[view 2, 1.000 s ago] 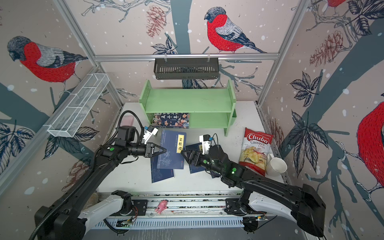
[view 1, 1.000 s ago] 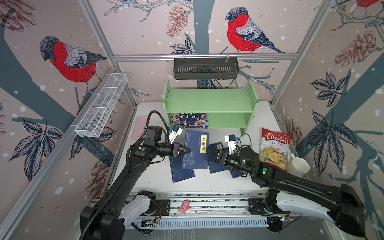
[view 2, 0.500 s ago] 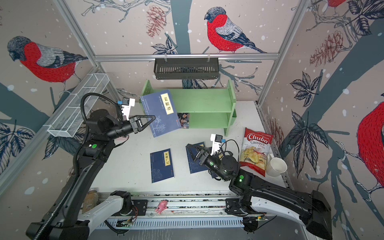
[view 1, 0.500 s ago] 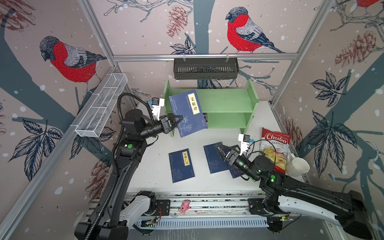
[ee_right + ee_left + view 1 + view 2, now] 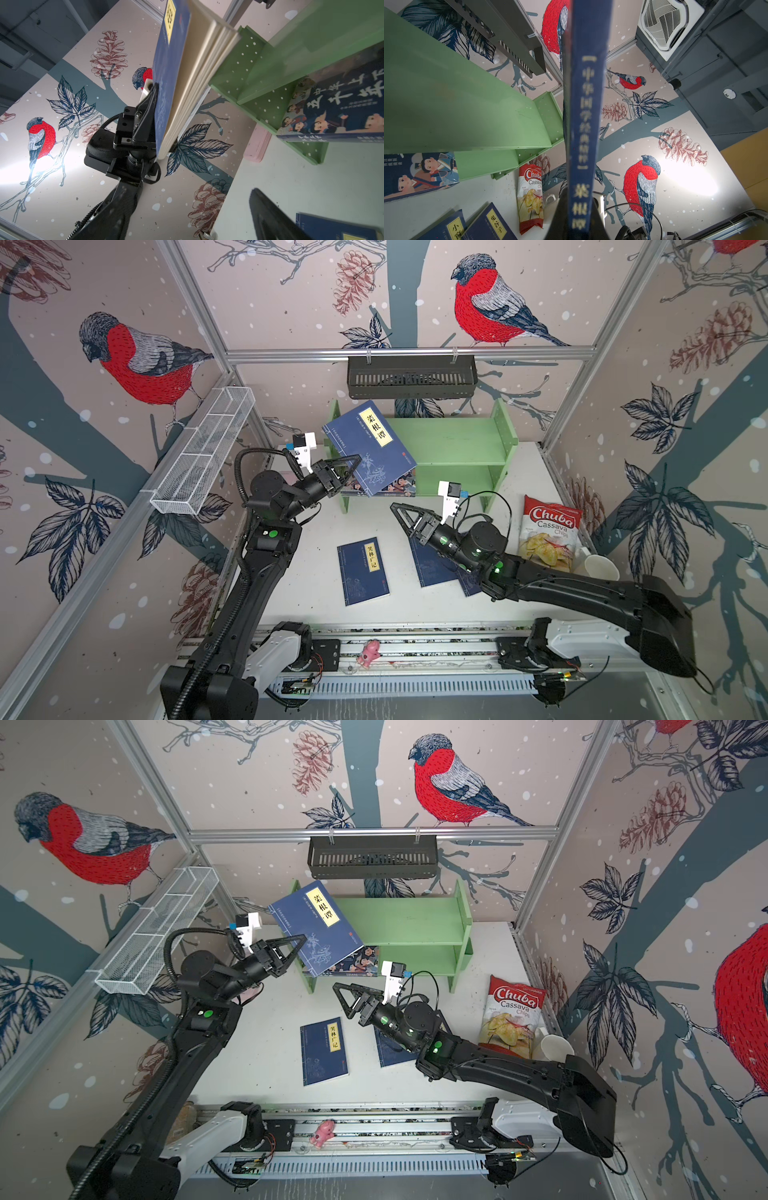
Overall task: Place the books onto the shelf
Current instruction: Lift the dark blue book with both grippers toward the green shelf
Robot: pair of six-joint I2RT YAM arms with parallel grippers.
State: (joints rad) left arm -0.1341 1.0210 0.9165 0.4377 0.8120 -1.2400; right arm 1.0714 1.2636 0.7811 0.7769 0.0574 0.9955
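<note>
Left pincer pinches the tilted navy book by its spine edge, apparently shallowly; it may pivot, slip, or strike the left panel of the shelf. Right pincer spread, empty.

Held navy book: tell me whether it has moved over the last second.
Yes. The held navy book rose from above the table to the left end of the green shelf, pinched in the left end effector.
</note>
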